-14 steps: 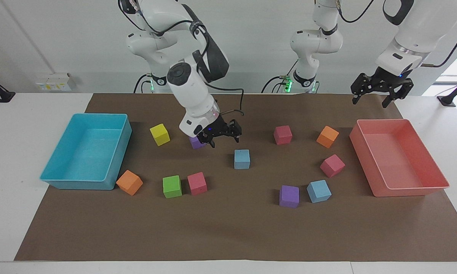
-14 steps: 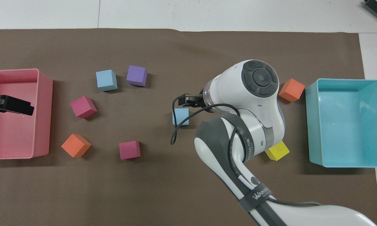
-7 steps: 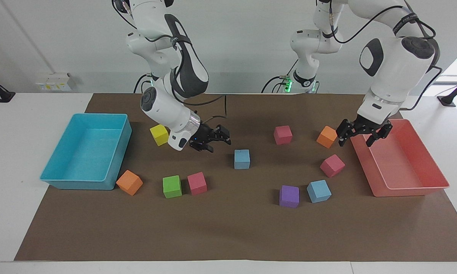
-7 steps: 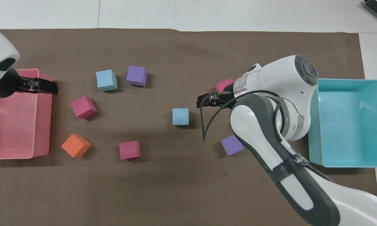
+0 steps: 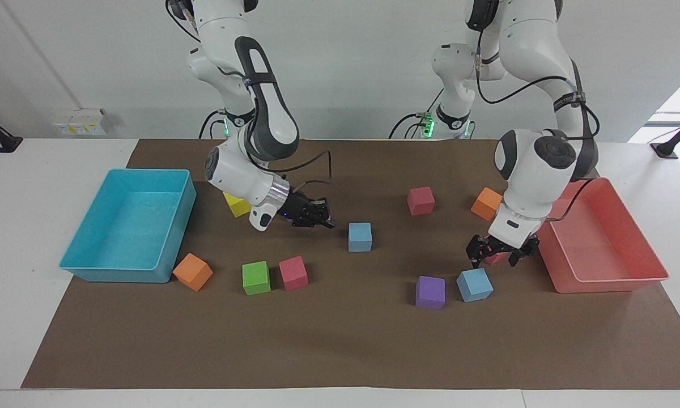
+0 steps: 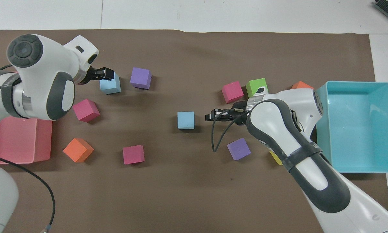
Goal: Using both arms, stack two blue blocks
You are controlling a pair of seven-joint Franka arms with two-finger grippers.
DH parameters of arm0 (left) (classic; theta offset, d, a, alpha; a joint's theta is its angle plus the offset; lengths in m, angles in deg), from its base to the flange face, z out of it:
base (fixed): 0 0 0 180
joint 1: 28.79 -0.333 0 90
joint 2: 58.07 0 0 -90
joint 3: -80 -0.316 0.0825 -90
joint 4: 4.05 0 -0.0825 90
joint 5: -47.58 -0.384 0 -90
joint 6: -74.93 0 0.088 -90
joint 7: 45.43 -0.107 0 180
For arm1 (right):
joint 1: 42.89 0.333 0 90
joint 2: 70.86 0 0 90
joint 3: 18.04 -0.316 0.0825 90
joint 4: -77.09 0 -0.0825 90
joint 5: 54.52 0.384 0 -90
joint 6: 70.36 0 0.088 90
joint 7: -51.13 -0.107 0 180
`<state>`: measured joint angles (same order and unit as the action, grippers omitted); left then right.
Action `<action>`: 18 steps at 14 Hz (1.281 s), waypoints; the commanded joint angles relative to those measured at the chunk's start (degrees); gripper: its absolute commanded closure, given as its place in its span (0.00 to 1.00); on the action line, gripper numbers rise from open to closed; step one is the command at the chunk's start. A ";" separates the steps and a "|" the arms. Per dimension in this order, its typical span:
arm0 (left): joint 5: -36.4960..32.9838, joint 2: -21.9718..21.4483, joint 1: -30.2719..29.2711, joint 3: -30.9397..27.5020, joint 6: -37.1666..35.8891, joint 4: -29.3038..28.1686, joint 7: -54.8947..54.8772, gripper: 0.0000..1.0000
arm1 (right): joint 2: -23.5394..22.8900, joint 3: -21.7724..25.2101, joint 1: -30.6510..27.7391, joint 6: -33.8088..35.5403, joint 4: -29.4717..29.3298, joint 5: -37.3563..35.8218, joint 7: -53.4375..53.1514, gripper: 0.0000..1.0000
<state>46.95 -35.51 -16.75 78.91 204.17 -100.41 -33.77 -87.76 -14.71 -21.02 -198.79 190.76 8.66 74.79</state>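
R gripper (image 5: 324, 218) is hanging low just beside the mid-table blue block (image 5: 360, 237), on its right-arm-end side w/ a gap between; can't tell whether it's wide or narrow. L gripper (image 5: 502, 253) is hovering fingers spread, holding nothing, just above the second blue block (image 5: 475, 284) and in front of a pink cube (image 6: 86, 110). That block is sitting next to a purple cube (image 5: 430, 292), near the pink tray (image 5: 606, 280).

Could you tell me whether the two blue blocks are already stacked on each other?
No, one blue block sits mid-mat and the other blue block beside the purple cube, both apart on the mat.
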 commanded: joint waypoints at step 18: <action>-2.98 7.33 0.97 -1.19 5.76 0.39 5.84 0.71 | -2.96 -0.60 -0.43 -5.16 4.63 16.45 18.01 1.00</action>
<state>45.60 -27.21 -14.90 77.59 210.37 -99.74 -28.55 -90.92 -14.68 -21.26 -202.16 194.65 23.17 90.04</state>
